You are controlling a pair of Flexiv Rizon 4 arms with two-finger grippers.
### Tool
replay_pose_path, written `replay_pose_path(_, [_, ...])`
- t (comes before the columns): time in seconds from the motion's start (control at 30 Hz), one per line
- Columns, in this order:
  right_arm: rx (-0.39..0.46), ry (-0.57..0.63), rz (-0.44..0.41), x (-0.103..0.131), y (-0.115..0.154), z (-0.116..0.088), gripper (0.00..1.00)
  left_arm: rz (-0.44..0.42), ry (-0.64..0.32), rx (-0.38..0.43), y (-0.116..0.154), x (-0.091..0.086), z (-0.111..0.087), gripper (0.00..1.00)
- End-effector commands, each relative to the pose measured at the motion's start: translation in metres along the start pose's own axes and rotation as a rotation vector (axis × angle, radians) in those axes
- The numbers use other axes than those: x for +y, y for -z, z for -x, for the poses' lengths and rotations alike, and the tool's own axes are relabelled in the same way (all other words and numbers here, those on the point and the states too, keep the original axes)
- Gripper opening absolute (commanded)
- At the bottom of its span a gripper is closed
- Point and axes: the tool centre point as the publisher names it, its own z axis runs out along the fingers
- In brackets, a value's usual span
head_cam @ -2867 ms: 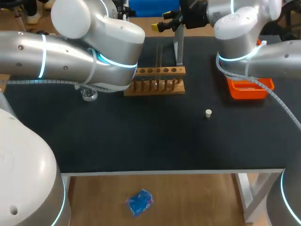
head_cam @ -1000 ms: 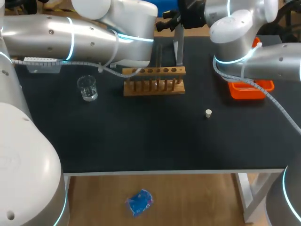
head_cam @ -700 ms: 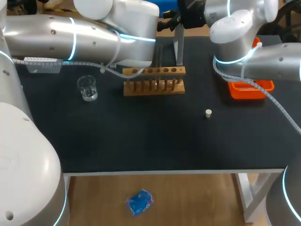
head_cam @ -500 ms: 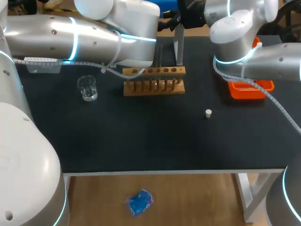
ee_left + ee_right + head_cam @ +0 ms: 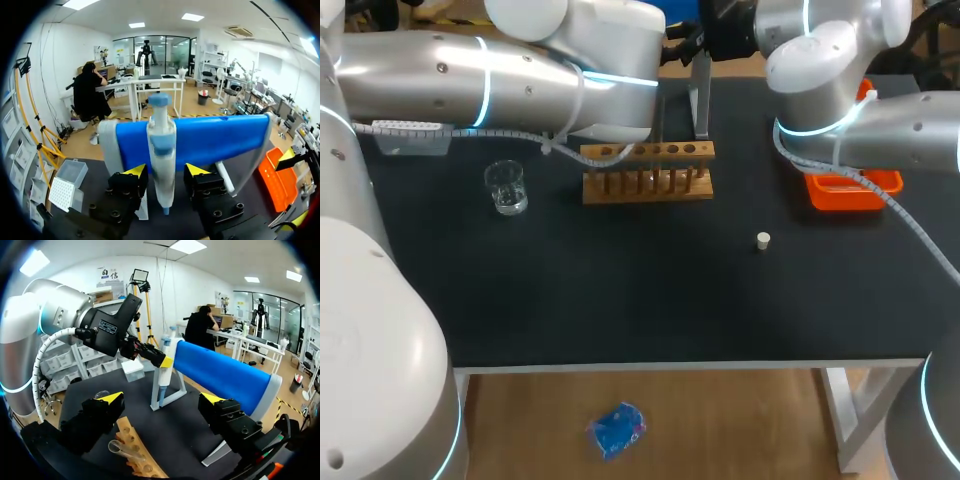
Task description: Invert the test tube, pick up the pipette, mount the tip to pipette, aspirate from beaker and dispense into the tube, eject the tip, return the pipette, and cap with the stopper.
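Two grippers: both with fingers spread, neither clamped on anything.
pipette [image 5: 161, 150]: hangs upright on its stand [image 5: 701, 95] at the back edge of the table [image 5: 620, 300], near the middle.
left gripper [image 5: 165, 172]: at the pipette, one yellow tip on each side of its body; a gap shows on at least one side.
rack [image 5: 648, 170]: wooden, just in front of the stand.
test tube [image 5: 122, 448]: stands in the rack.
right gripper [image 5: 162, 399]: above the rack, fingers wide apart, facing the pipette.
beaker [image 5: 506, 187]: toward the left edge, well apart from the rack.
stopper [image 5: 763, 239]: on bare table, right of centre.
orange tray [image 5: 850, 190]: near the right edge.
tip box [image 5: 67, 182]: near the back left corner.
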Motion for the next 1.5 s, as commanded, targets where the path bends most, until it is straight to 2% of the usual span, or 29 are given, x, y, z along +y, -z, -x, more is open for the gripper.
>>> replay_pose_path(0.03, [0.003,0.000,0.000,0.000,0.000,0.001,1.00,0.006,-0.002,-0.001,0.001,0.000,-0.001,0.47])
replay_pose_path(0.23, [0.003,0.000,0.000,0.000,0.000,0.001,1.00,0.002,-0.004,-0.001,0.008,0.002,-0.004,0.49])
replay_pose_path(0.3, [0.003,0.000,0.000,0.000,0.000,0.001,1.00,-0.002,-0.005,0.001,0.012,0.003,-0.006,0.56])
replay_pose_path(0.37, [0.003,0.000,0.000,0.000,0.000,0.001,1.00,-0.008,-0.008,0.004,0.018,0.005,-0.008,0.58])
replay_pose_path(0.6, [0.003,0.000,0.000,0.000,0.000,0.001,1.00,-0.018,-0.013,0.012,0.043,0.022,-0.011,0.87])
replay_pose_path(0.7, [0.003,0.000,0.000,0.000,0.000,0.001,1.00,-0.031,-0.022,0.043,0.056,0.031,-0.014,1.00])
replay_pose_path(0.93, [0.003,0.000,0.000,0.000,0.000,0.001,1.00,-0.037,-0.097,0.095,0.094,0.053,-0.019,1.00])
replay_pose_path(1.0, [0.003,0.000,0.000,0.000,0.000,0.001,1.00,-0.037,-0.110,0.136,0.107,0.057,-0.018,1.00])
replay_pose_path(1.27, [0.003,0.000,0.000,0.000,0.000,0.001,1.00,-0.054,-0.315,0.349,0.154,0.074,-0.023,1.00])
replay_pose_path(1.37, [0.010,0.003,0.003,0.000,0.003,0.000,1.00,-0.069,-0.379,0.459,0.169,0.080,-0.027,1.00])
replay_pose_path(1.47, [0.023,0.012,0.006,-0.004,0.017,-0.002,1.00,-0.068,-0.480,0.609,0.184,0.087,-0.036,1.00])
replay_pose_path(1.5, [0.027,0.014,0.007,-0.006,0.022,-0.003,1.00,-0.062,-0.499,0.634,0.186,0.089,-0.038,1.00])
